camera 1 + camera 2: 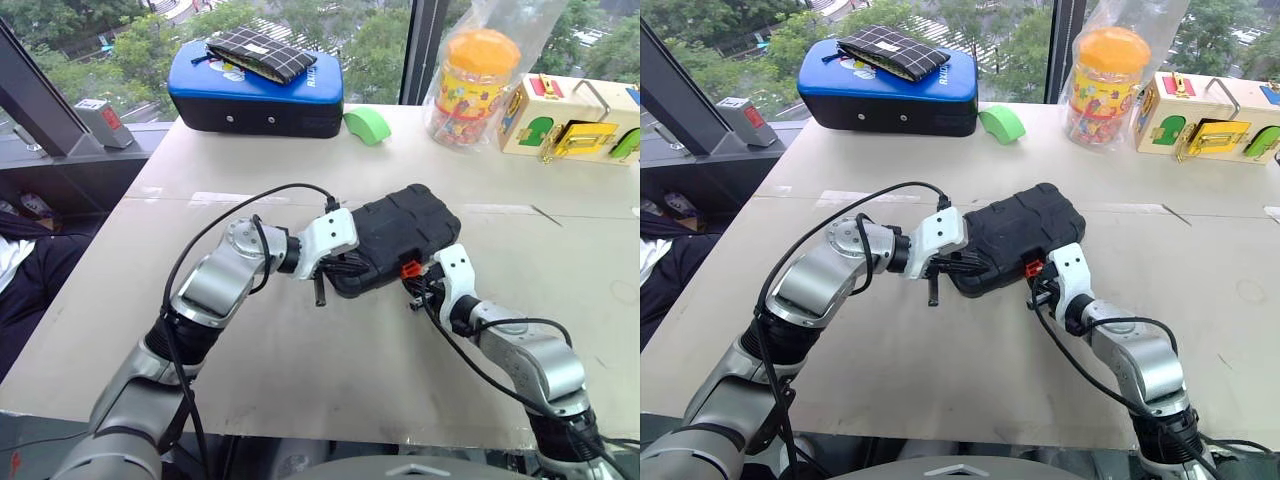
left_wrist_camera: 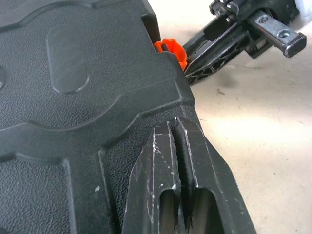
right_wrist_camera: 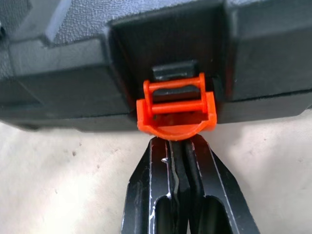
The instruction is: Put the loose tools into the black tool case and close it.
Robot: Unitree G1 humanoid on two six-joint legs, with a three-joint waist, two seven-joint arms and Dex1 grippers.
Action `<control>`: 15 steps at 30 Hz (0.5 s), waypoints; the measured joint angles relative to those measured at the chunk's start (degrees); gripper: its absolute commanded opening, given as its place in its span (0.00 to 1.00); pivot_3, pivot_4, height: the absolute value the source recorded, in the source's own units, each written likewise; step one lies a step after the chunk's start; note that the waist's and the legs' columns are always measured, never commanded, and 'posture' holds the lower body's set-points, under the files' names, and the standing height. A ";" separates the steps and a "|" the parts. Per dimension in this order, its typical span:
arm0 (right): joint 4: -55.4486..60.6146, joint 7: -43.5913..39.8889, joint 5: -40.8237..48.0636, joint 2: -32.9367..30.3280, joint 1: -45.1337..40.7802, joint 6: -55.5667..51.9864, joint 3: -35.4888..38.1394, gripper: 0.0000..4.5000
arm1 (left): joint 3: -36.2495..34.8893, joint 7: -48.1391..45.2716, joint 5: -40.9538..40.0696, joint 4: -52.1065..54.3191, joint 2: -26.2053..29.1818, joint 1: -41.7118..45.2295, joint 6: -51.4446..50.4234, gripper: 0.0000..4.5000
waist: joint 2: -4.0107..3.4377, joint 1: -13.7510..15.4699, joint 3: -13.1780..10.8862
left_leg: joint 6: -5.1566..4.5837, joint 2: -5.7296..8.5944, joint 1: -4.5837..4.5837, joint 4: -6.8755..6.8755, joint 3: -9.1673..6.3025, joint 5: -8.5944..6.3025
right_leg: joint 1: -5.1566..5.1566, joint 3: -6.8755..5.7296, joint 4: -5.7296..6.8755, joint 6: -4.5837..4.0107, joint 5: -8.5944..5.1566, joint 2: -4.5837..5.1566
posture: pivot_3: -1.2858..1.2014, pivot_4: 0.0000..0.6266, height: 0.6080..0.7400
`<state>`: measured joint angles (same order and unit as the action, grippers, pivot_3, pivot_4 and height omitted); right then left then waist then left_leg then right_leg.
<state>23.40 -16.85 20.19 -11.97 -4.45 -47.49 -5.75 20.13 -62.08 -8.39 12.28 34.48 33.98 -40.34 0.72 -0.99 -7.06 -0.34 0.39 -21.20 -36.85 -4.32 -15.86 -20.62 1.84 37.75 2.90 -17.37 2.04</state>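
One black tool case [image 1: 395,245], lid down, with one orange latch tab [image 3: 175,109]. Two pincers at it: left pincer [image 2: 176,146] and right pincer [image 3: 180,156], each with its two fingers pressed together. One blue padded case [image 1: 255,95], one checked pouch [image 1: 260,55] on top of it. One green rounded object [image 1: 367,125]. One orange-lidded clear jar [image 1: 472,85] in a plastic bag. One wooden latch-board box [image 1: 570,120]. One small grey box with a red label [image 1: 103,122] on the ledge. One desk [image 1: 300,370].
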 measured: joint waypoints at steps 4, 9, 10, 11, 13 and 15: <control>0.05 0.03 0.52 2.92 2.32 3.69 1.44 0.03 | -0.09 0.65 -0.29 -0.43 -0.56 -0.48 0.07 0.03 | -0.02 0.02 -0.02 | 0.00 0.01 0.03 -0.02 0.04 0.00 | -0.01 0.10 0.01 0.00 0.00 0.02 | 0.52 0.24 1.00; 0.16 -0.03 1.01 4.52 3.85 5.36 2.82 0.03 | -0.45 1.13 -0.47 -2.18 -1.75 -0.92 1.95 0.03 | -0.03 0.25 -0.02 | 0.02 0.08 0.12 -0.03 0.06 0.01 | 0.03 0.14 0.05 0.00 0.01 0.08 | 0.52 0.24 1.00; 0.20 -0.04 1.29 4.51 3.96 5.36 3.00 0.03 | -0.44 1.30 -0.47 -2.70 -2.09 -0.98 2.67 0.03 | -0.04 0.30 -0.02 | 0.03 0.10 0.12 -0.04 0.07 0.02 | 0.03 0.15 0.06 0.00 0.01 0.10 | 0.52 0.24 1.00; 0.27 -0.06 1.34 4.39 4.03 5.36 3.01 0.03 | -0.44 1.43 -0.47 -3.41 -2.45 -1.08 3.61 0.03 | -0.04 0.30 -0.01 | 0.03 0.11 0.12 -0.04 0.07 0.02 | 0.03 0.15 0.06 0.00 0.01 0.11 | 0.52 0.24 1.00; 0.37 -0.12 1.35 4.07 4.05 5.36 3.01 0.03 | -0.45 1.76 -0.46 -4.34 -2.80 -1.25 5.24 0.03 | -0.02 0.33 0.01 | 0.04 0.11 0.12 -0.04 0.06 0.02 | 0.04 0.15 0.05 0.00 0.01 0.12 | 0.52 0.24 1.00; 0.40 -0.13 1.31 3.62 4.04 5.36 3.01 0.03 | -0.48 2.04 -0.45 -5.54 -3.39 -1.61 7.34 0.03 | -0.06 0.45 0.05 | 0.04 0.13 0.21 -0.04 0.05 0.02 | 0.17 0.16 0.04 0.00 0.01 0.17 | 0.52 0.24 1.00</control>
<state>23.81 -16.98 21.50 -8.36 -0.41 -42.14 -2.74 19.65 -60.04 -8.84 6.73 31.09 32.37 -33.00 0.66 -0.54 -7.01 -0.30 0.52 -20.99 -36.90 -4.26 -15.84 -20.44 2.00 37.79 2.90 -17.36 2.21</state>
